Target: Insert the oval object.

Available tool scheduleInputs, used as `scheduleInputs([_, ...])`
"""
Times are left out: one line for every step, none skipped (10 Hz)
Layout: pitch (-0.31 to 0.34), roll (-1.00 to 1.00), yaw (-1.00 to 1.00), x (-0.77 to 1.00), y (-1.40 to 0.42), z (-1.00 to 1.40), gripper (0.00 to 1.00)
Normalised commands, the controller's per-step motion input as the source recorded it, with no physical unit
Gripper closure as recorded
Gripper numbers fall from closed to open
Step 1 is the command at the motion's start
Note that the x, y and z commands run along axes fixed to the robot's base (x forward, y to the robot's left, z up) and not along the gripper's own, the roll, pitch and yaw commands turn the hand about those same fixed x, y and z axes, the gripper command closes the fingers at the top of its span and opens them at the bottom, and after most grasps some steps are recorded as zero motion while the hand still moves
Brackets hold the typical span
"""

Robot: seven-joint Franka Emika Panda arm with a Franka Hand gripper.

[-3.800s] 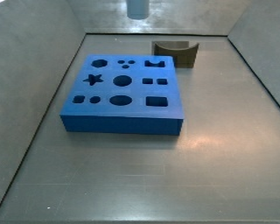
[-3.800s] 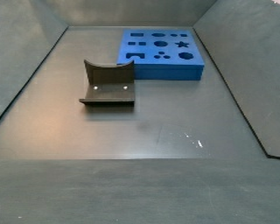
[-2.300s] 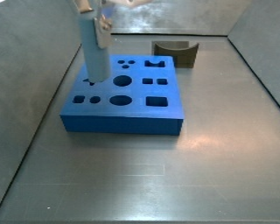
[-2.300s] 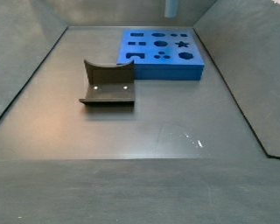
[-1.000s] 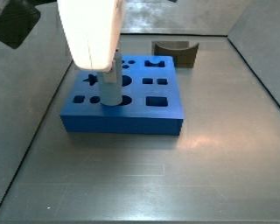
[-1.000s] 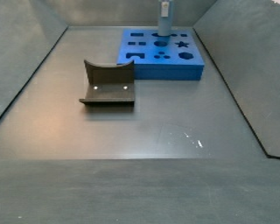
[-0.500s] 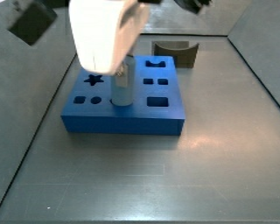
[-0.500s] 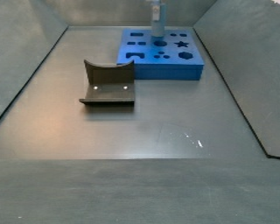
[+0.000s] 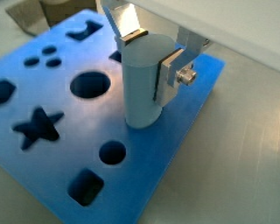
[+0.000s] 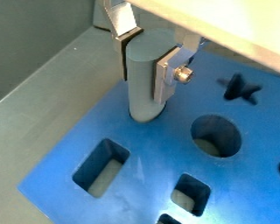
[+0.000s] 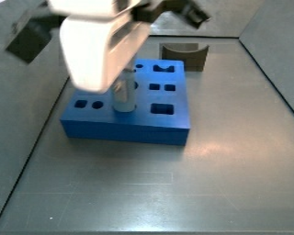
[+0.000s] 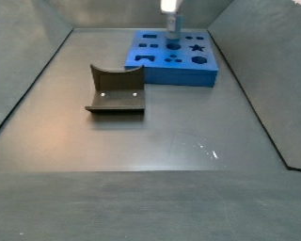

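Holding a long slim pale blue-grey oval peg upright, the hand has its flat silver fingers closed on the peg's upper part in both wrist views. The peg's lower end sits at the top face of a flat blue block with shaped holes; whether it has entered a hole cannot be told. The block lies toward a far corner of the grey desk. An olive-brown cradle-like piece with a curved top rests apart from the block, nearer the desk's middle.
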Motion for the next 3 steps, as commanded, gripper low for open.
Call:
scheduleInputs([-0.043,0.00,0.00,0.00,0.00,-0.15,1.00])
scheduleInputs([0.000,0.00,0.00,0.00,-0.01,-0.08,1.00])
scheduleInputs([0.000,0.00,0.00,0.00,0.00,-0.05,1.00])
